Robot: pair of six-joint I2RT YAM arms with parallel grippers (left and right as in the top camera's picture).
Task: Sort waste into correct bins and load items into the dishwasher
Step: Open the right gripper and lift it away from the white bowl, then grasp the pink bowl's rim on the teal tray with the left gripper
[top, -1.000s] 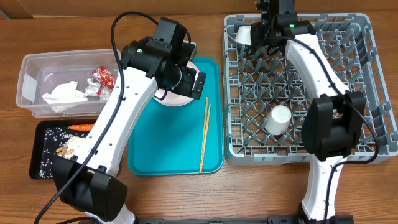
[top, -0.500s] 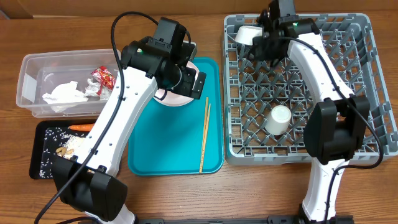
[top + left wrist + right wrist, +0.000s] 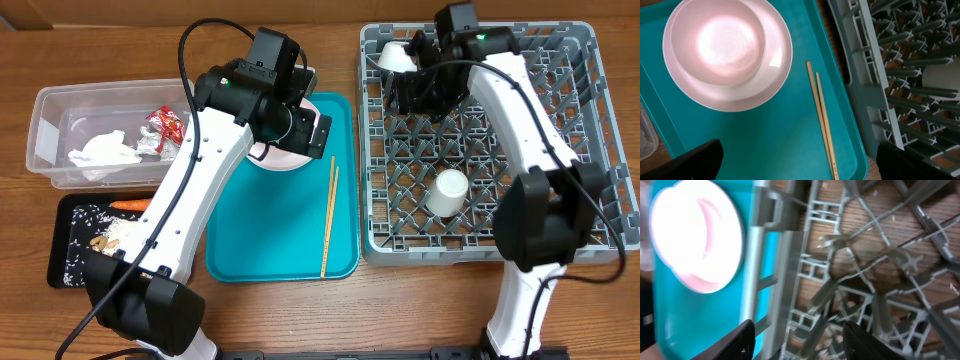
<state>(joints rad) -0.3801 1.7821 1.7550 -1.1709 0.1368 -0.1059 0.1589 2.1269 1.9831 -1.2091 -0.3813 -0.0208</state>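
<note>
The right gripper [image 3: 800,340] hangs over the far left part of the dish rack [image 3: 580,120]. Its fingers are apart and hold nothing. A small white bowl [image 3: 392,55] lies in the rack's far left corner, just beside this gripper. The left gripper [image 3: 800,167] is spread wide (also empty) above the teal tray [image 3: 765,145]. There the second bowl [image 3: 717,42] sits on the plate [image 3: 775,75], and the chopsticks [image 3: 821,120] lie between plate and rack. A white cup [image 3: 448,192] stands in the rack, well apart.

Brown wood-grain bench [image 3: 420,310] is filling the view, evenly lit; a tan strip [image 3: 120,10] is running along 12 o'clock, a black bar [image 3: 350,353] at 6.
</note>
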